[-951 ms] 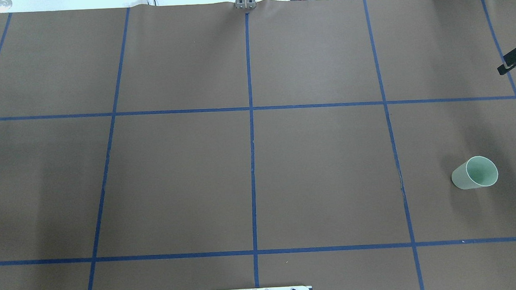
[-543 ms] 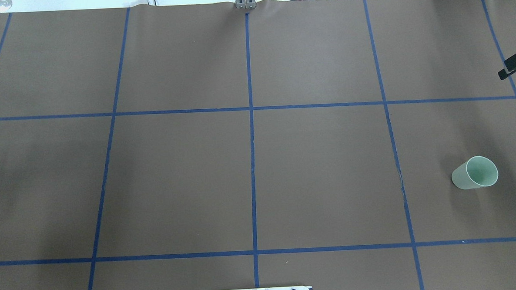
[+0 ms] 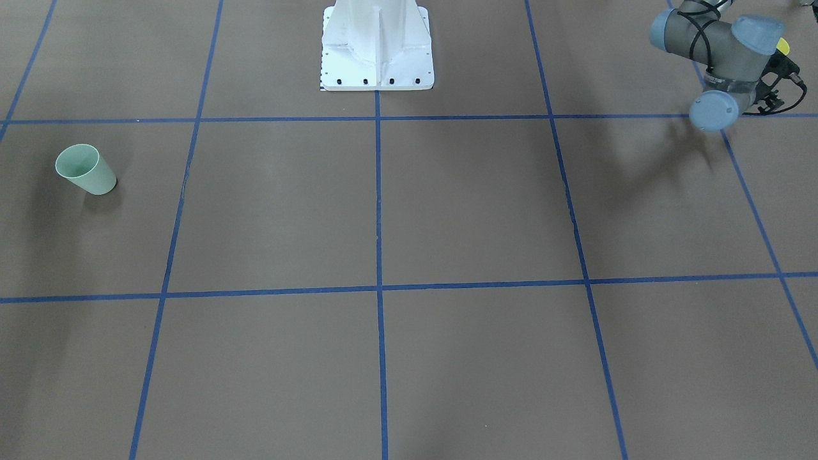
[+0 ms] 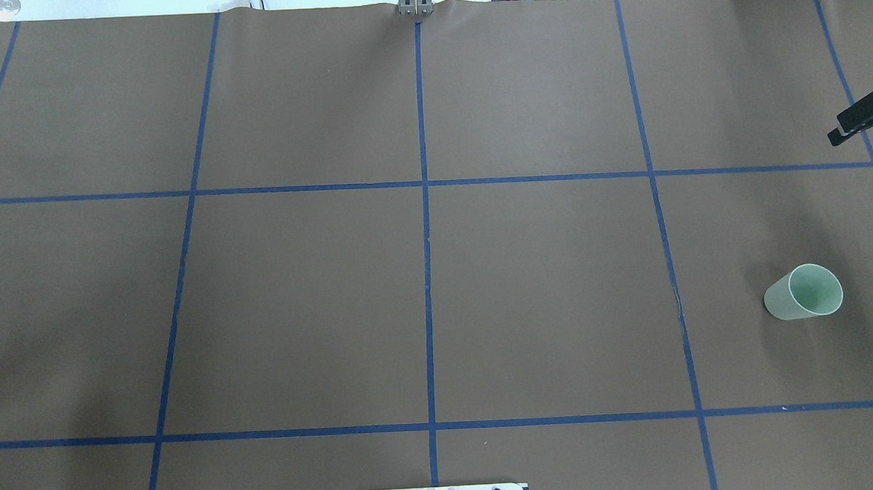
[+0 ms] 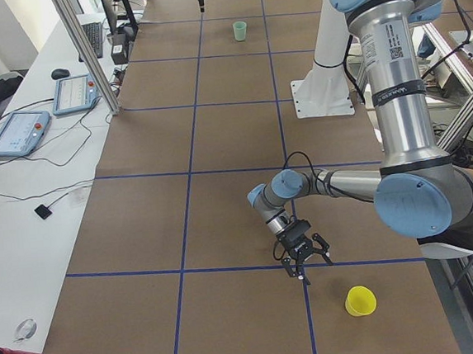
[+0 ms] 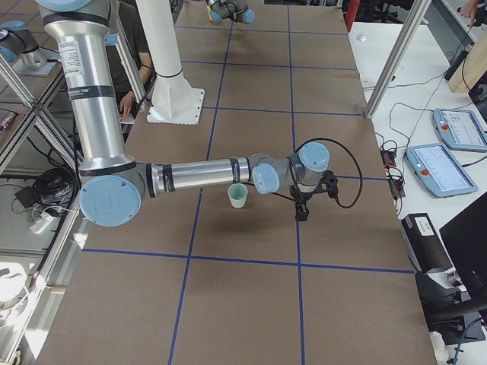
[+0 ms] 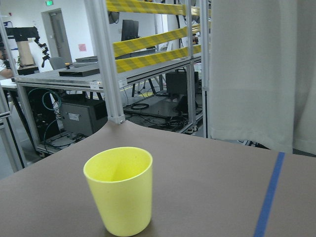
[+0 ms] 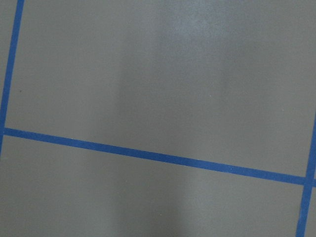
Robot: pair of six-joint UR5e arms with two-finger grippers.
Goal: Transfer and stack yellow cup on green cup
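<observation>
At the overhead view's right edge, the right pincer (image 4: 847, 125) has barely moved; the green cup (image 4: 803, 293) stands unmoved on the desk (image 4: 541, 284). At the far left end the yellow cup (image 5: 360, 300) stands upright, near the left pincer (image 5: 305, 268) but apart. Both pincers are wide open. Best to straddle the yellow cup mid-wall, squeeze gently, and lift straight.
</observation>
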